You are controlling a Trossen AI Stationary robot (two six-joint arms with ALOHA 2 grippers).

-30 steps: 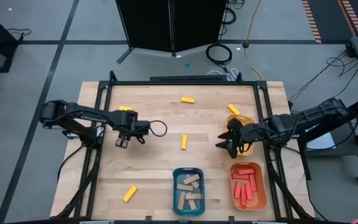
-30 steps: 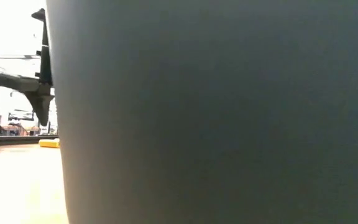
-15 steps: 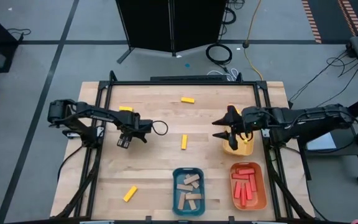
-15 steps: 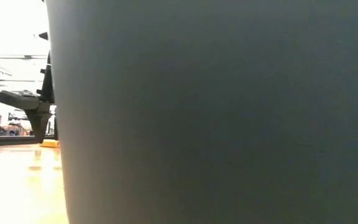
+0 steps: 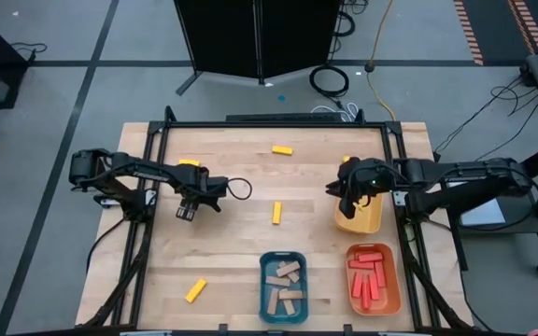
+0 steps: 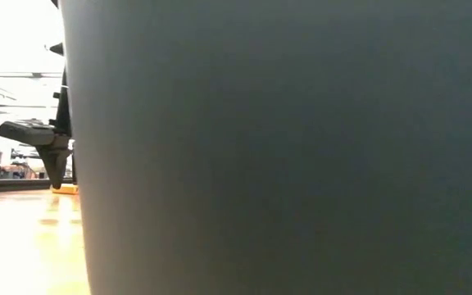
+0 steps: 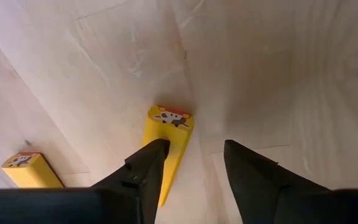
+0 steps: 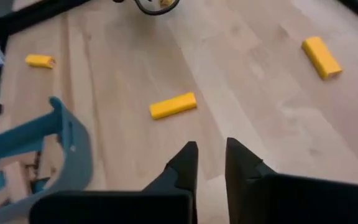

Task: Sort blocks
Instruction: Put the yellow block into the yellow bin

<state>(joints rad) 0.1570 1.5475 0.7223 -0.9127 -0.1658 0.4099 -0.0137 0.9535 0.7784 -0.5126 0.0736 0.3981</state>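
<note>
While a grey wall [image 6: 285, 147] blocks most of the low view, the right end effector [image 5: 345, 189] hangs closed and empty above the yellow tray [image 5: 360, 220]; the left end effector [image 7: 194, 165] straddles a yellow block [image 7: 169, 140], fingers parted.

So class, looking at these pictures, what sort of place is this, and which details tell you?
Probably a robotics lab or workshop: a framed wooden table stands on a grey floor with taped lines, loose cables trail behind it, and sorting trays hold blocks.

Left arm reached in from the table's left edge, its gripper [image 5: 186, 211] low over the wood with the fingers [image 7: 143, 171] parted. Right arm came in from the right side, wrist bent, gripper [image 5: 343, 192] pretty much closed, fingertips [image 8: 185, 163] nearly touching, nothing held.
</note>
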